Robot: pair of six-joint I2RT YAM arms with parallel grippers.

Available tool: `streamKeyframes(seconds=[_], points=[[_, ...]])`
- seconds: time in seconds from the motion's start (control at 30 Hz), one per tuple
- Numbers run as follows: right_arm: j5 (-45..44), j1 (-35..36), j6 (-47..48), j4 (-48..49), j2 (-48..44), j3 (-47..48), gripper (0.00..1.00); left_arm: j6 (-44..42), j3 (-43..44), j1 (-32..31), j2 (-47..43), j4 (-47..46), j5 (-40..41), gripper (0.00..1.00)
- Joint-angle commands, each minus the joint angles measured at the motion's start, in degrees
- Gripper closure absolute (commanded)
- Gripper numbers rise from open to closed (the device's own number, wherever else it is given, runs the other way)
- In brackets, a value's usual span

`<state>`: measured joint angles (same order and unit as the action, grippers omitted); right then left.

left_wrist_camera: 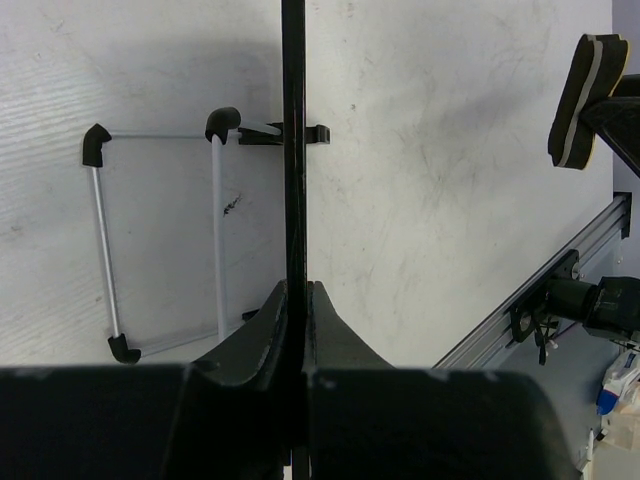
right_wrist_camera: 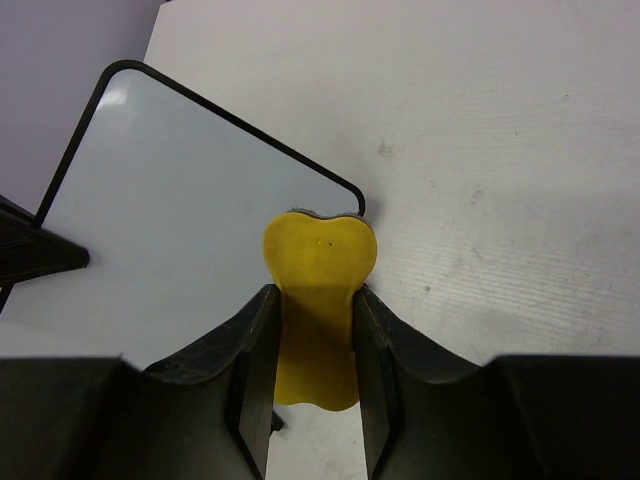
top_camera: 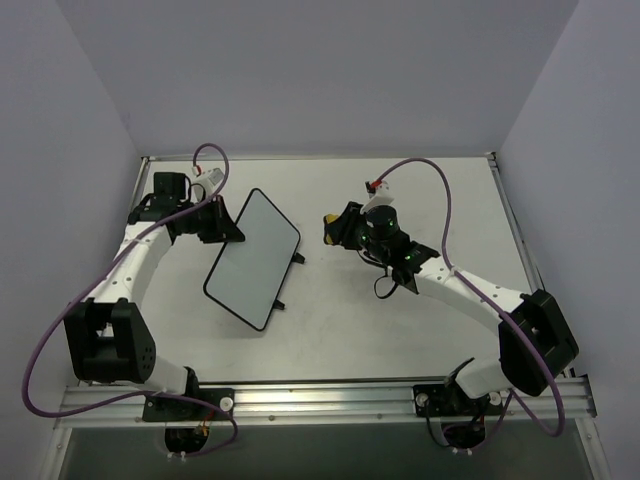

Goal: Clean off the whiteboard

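The whiteboard (top_camera: pixel 252 258) stands tilted at table centre-left, its two black feet toward the right. Its face (right_wrist_camera: pixel 200 190) shows no marks. My left gripper (top_camera: pixel 228 228) is shut on its left edge. In the left wrist view the board is a thin black edge-on line (left_wrist_camera: pixel 292 150) running up from between the jaws of the left gripper (left_wrist_camera: pixel 298 290). My right gripper (top_camera: pixel 335 228) hovers just right of the board, shut on a yellow eraser (right_wrist_camera: pixel 318 300). The eraser's rounded tip sits clear of the board's far right corner. The eraser also shows from the side (left_wrist_camera: pixel 585 100).
An aluminium rail (top_camera: pixel 330 395) runs along the near table edge with both arm bases on it. Purple cables (top_camera: pixel 420 170) loop above each arm. Enclosure walls close the left, right and back sides of the white table (top_camera: pixel 420 330).
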<state>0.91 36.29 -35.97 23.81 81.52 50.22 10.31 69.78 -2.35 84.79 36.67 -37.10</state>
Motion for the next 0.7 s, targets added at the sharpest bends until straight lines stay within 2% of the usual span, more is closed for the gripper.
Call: streamKeyframes(seconds=[0.0, 0.13, 0.27, 0.3, 0.5, 0.53, 0.6, 0.67], points=[[0.7, -0.6, -0.2, 2.6, -1.2, -0.3, 1.0, 0.6, 4.4, -1.4, 1.8, 0.9, 1.2, 0.98], [0.6, -0.7, -0.2, 2.6, -1.1, -0.5, 1.0, 0.6, 6.2, -2.2, 3.8, 2.5, 3.3, 0.97], [0.7, -0.6, -0.2, 2.6, -1.1, -0.6, 1.0, 0.5, 6.5, -2.8, 4.6, 3.2, 5.4, 0.89], [0.7, -0.6, -0.2, 2.6, -1.1, -0.6, 1.0, 0.5, 6.3, -2.8, 4.6, 3.2, 5.8, 0.83], [0.7, -0.6, -0.2, 2.6, -1.0, -0.4, 1.0, 0.4, 5.3, -3.0, 3.6, 2.9, 9.1, 0.67], [0.8, -0.6, -0.2, 2.6, -0.9, -0.4, 1.0, 0.3, 5.2, -3.0, 3.4, 2.8, 9.3, 0.61], [0.8, -0.6, -0.2, 2.6, -0.7, -0.2, 1.0, 0.3, 5.1, -3.0, 3.2, 2.5, 9.9, 0.59], [0.8, -0.7, -0.2, 2.6, -0.7, -0.2, 1.0, 0.3, 5.2, -3.0, 3.0, 2.4, 10.4, 0.52]])
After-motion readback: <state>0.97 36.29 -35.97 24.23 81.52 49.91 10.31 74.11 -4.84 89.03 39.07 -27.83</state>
